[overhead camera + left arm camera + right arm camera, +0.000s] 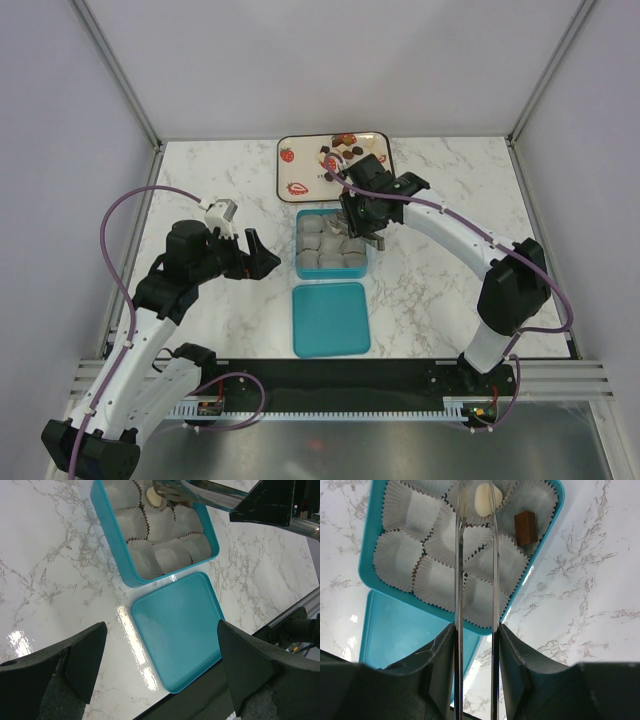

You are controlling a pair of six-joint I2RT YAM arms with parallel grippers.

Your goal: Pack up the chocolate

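Note:
The teal box (300, 262) holds several white liner cups. My right gripper (362, 222) is over its far side, shut on metal tweezers (459, 580). The tweezer tips stand on either side of a white chocolate (483, 500) in a far-row cup. A milk-brown chocolate (525, 527) lies in the cup to its right. The white chocolate also shows in the left wrist view (152, 497). More chocolates (345, 145) lie on the strawberry-printed tray (300, 170). My left gripper (262, 258) is open and empty, left of the box.
The teal lid (331, 318) lies flat on the marble table, just in front of the box, and shows in the left wrist view (175, 630). The black base rail runs along the near table edge. Frame posts stand at the far corners.

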